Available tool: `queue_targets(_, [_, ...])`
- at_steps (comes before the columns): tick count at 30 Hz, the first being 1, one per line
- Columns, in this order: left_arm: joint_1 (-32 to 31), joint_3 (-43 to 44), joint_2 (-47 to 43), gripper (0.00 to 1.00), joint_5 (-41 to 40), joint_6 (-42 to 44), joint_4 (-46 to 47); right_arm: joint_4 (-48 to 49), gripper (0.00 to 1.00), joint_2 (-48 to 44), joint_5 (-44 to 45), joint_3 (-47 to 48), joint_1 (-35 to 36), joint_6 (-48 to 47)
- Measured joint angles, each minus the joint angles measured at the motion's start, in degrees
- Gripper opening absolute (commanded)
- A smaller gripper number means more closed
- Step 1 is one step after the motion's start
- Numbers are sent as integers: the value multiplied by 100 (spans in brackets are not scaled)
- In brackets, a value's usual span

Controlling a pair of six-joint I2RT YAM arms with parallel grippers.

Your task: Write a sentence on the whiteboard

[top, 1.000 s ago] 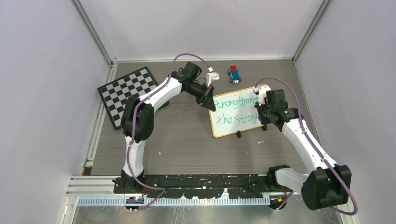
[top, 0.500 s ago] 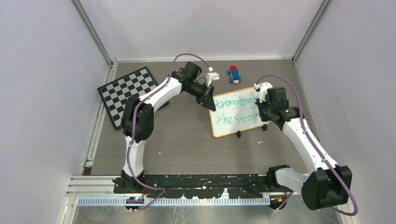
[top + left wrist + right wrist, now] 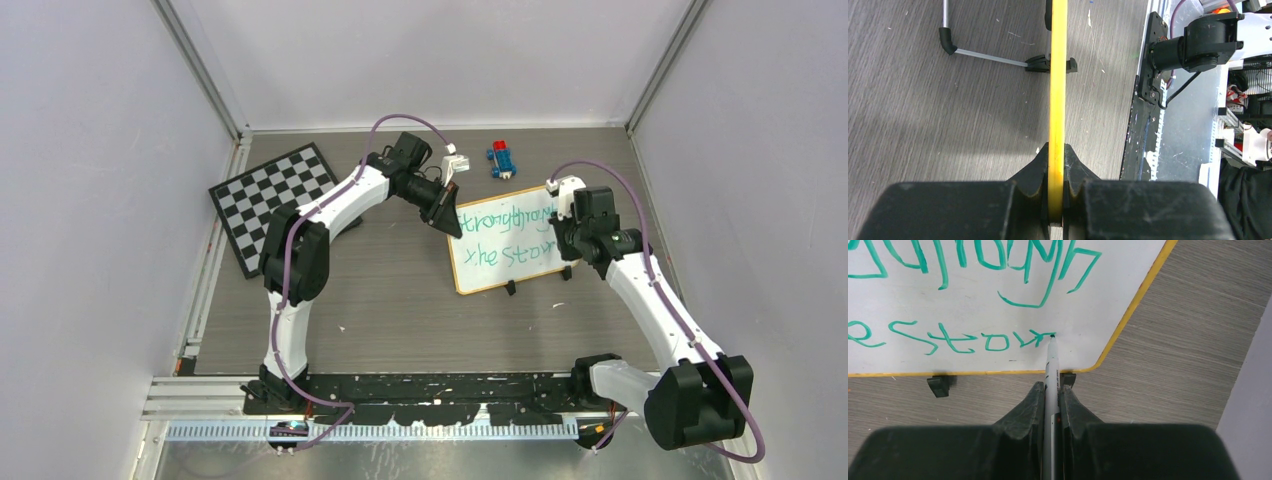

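Note:
The whiteboard (image 3: pixel 505 265) lies right of centre, a white board with a tan frame and black clips on its near edge. Its frame shows edge-on as a yellow strip in the left wrist view (image 3: pixel 1058 75). My left gripper (image 3: pixel 447 215) is shut on the board's left edge, seen up close (image 3: pixel 1057 150). Green handwriting (image 3: pixel 500 235) runs in two lines, reading "Strong through" over "the stor" (image 3: pixel 968 340). My right gripper (image 3: pixel 565 238) is shut on a white marker (image 3: pixel 1052 367), whose tip touches the board just after the last letter.
A black-and-white checkerboard (image 3: pixel 268 200) lies at the back left. A small red and blue toy (image 3: pixel 503 158) sits behind the whiteboard. Grey walls close in both sides and the back. The black base rail (image 3: pixel 450 390) runs along the near edge.
My right gripper has shifted a little to the right along the lower line of writing. The left arm and the board have not moved.

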Motion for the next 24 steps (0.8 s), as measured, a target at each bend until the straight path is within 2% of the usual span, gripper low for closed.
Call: queue_targets(24, [0,0,2,0,2,2,0,-92,0,68,-26,118,-2,-72])
